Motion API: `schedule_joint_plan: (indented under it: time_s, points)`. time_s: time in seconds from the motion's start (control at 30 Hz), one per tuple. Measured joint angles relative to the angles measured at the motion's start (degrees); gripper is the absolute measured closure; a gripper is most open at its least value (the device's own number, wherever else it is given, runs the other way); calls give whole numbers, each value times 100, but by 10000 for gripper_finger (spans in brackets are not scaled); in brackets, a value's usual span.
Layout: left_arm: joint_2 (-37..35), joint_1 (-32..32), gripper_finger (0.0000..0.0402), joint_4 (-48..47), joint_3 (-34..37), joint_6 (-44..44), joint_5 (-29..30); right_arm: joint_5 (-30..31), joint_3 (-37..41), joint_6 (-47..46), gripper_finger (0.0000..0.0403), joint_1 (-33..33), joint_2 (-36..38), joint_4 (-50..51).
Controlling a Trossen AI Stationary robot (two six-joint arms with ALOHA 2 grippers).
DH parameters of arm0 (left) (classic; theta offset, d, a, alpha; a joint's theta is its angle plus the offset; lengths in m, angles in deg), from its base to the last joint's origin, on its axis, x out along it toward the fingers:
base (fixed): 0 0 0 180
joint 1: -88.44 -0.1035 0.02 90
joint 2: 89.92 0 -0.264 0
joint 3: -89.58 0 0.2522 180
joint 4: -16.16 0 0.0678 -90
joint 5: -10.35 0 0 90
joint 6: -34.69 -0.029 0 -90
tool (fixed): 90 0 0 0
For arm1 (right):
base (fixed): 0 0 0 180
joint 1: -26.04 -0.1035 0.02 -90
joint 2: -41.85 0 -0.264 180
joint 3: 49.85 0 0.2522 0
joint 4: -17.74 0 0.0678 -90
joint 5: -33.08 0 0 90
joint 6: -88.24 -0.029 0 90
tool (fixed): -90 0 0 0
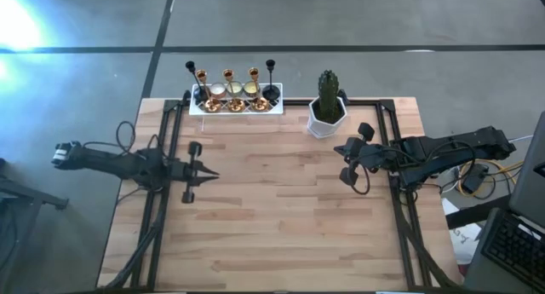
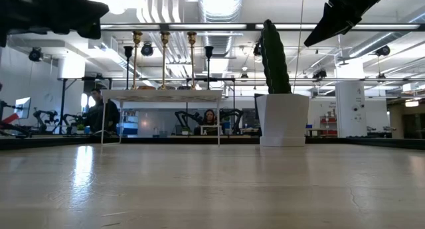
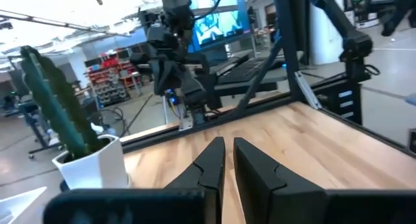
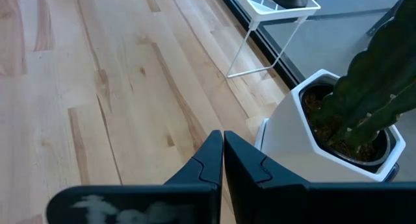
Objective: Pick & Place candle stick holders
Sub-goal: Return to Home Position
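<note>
The left claw and right claw are hovering over the table, each pressed closed and gripping nothing. Both are sitting well apart from the candle stick holders, which are standing together in the white lattice tray at the far edge.

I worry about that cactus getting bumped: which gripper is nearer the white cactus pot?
Right. The right gripper hangs close beside the cactus pot, toward the middle of the table; the left gripper is far off over the left half.
</note>
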Motion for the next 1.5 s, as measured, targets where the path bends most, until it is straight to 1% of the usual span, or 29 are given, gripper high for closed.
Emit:
schedule_joint_plan:
  time_s: [0.2,0.3,0.37,0.53,0.7,0.8,0.87,0.97,1.0,1.1,1.2,1.27,1.4,1.5]
  points:
    - [-423,-526,365,-586,-5,22,-685,0,0,0,394,1,0,-1]
    - [-611,-711,365,-775,-3,174,-805,0,0,0,394,1,0,0]
    - [-753,-771,365,-943,0,222,-884,0,0,0,394,2,0,0]
    - [-1143,-784,365,-1183,103,-44,-1483,0,0,0,394,2,0,-2]
    - [-1547,-786,365,-1220,556,-79,-1490,0,0,0,394,2,0,0]
    - [-1877,-786,365,-981,889,-83,-1493,1,0,0,394,1,0,-1]
    - [-2073,-786,365,-927,953,-87,-1498,0,0,0,394,2,0,-2]
    - [-2088,-787,365,-1019,955,-5,-1490,1,0,0,394,1,0,-6]
    - [-2088,-786,365,-1084,955,21,-1415,1,0,0,394,2,0,-5]
    - [-2088,-789,365,-1456,957,-81,-903,0,0,0,394,2,0,-2]
    - [-2088,-789,365,-1577,952,-72,-326,2,0,0,394,1,0,-1]
    - [-2088,-789,365,-1560,955,-111,-117,2,0,0,394,2,0,-2]
    - [-2088,-786,365,-1580,957,-178,-118,2,0,0,394,2,0,0]
    - [-2088,-784,365,-1585,959,-246,-390,2,0,0,394,2,0,-2]
